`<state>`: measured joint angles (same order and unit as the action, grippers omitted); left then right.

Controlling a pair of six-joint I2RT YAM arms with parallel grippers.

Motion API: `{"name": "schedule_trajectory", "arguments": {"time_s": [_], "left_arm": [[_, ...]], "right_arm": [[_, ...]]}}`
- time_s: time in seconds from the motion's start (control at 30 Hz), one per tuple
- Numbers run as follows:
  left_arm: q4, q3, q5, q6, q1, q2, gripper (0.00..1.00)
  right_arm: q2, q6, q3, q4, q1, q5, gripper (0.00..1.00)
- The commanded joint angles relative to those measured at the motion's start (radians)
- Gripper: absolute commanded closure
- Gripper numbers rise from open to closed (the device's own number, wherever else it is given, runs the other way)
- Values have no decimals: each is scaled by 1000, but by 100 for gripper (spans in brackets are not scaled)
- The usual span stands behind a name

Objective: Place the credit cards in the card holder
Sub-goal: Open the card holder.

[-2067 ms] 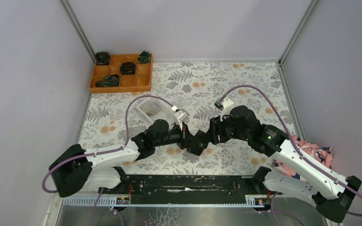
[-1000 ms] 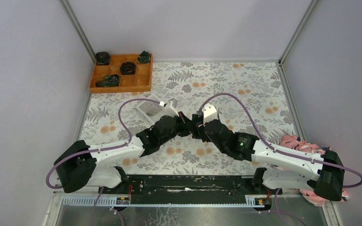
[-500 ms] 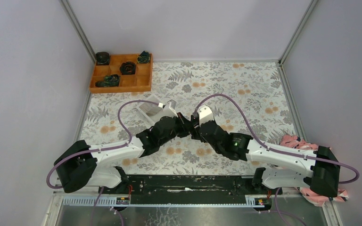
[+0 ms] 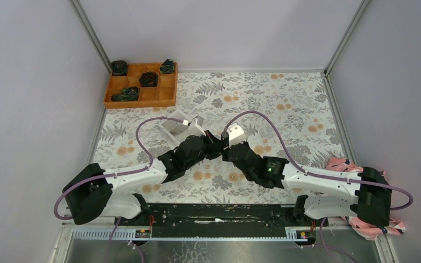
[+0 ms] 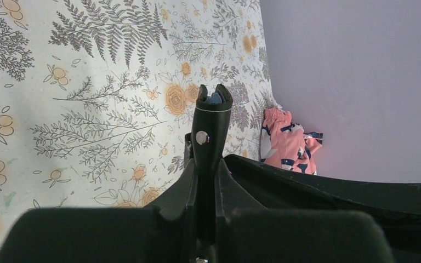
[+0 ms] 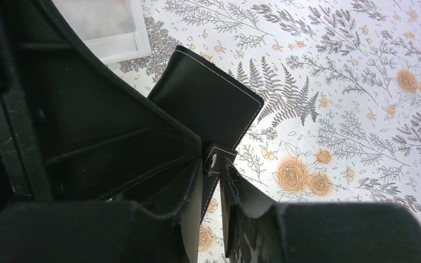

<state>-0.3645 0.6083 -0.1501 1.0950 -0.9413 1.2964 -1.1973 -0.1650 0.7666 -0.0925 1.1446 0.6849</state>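
Note:
The black card holder (image 5: 211, 123) stands edge-on between my left gripper's (image 5: 205, 170) jaws, which are shut on it; its snap faces the camera. In the top view both grippers meet at mid-table, left (image 4: 212, 147) and right (image 4: 224, 148), and the card holder is almost hidden between them. In the right wrist view a black flap of the card holder (image 6: 208, 104) spreads out, and my right gripper (image 6: 215, 164) is closing on its small clasp tab. No credit card shows clearly; something whitish lies in the white tray (image 6: 134, 46).
The white tray (image 4: 171, 127) lies just left of the grippers. An orange compartmented box (image 4: 141, 85) with dark items stands at the back left. A pink patterned cloth (image 4: 342, 163) lies by the right wall, also in the left wrist view (image 5: 285, 137).
Both grippers have moved away from the near edge toward the white tray, staying together. The right arm has stretched out leftward. In the last half second only the right wrist crept slightly left.

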Motion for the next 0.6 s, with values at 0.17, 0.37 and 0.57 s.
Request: {"name": "schedule_trajectory", "arguments": {"time_s": [0.17, 0.37, 0.57], "left_arm": [[-125, -20, 71, 39, -25, -94, 100], [-110, -37, 45, 31, -25, -110, 100], [-96, -53, 18, 18, -26, -116, 100]], "right_arm": [[6, 11, -53, 47, -20, 147, 89], [59, -26, -82, 68, -48, 133, 100], [118, -63, -107, 52, -114, 105, 100]]}}
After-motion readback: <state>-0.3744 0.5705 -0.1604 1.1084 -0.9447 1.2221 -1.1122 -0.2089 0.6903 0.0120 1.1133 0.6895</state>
